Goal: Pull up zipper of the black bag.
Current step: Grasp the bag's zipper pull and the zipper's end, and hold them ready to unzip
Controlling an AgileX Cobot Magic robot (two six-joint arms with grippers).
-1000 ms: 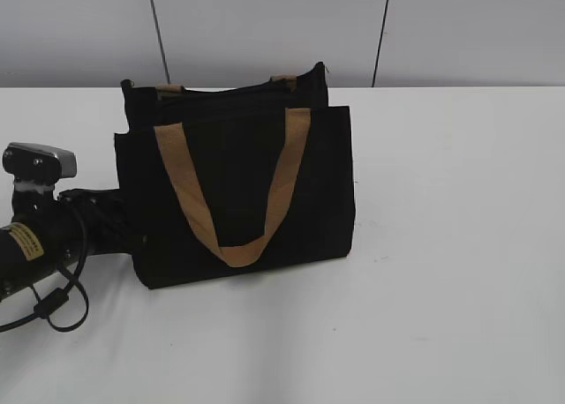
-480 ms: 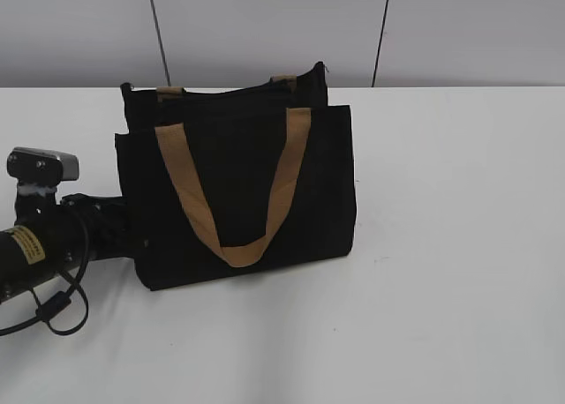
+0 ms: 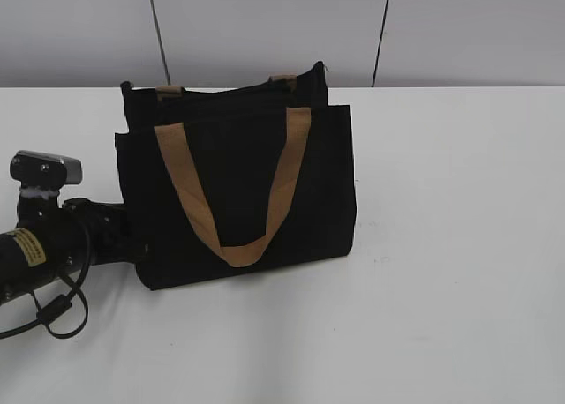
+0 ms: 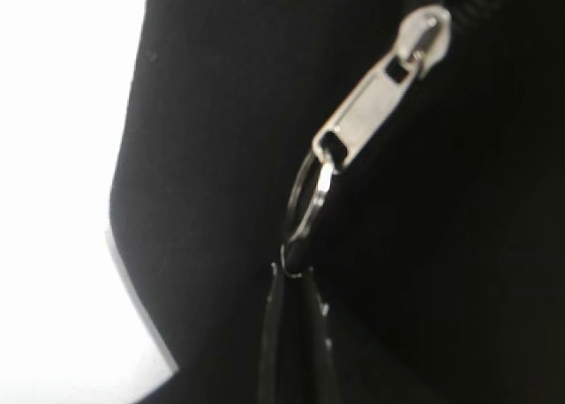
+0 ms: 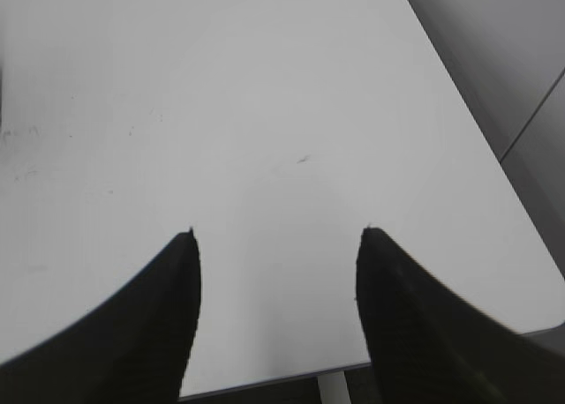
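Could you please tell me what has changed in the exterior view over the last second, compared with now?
The left arm at the bag's left side has sunk slightly: its wrist camera sits lower in the picture than a second ago, and its cable loop hangs a little differently. The black bag stands where it was, tan handle draped down the front as before. The right arm stays out of the exterior view.
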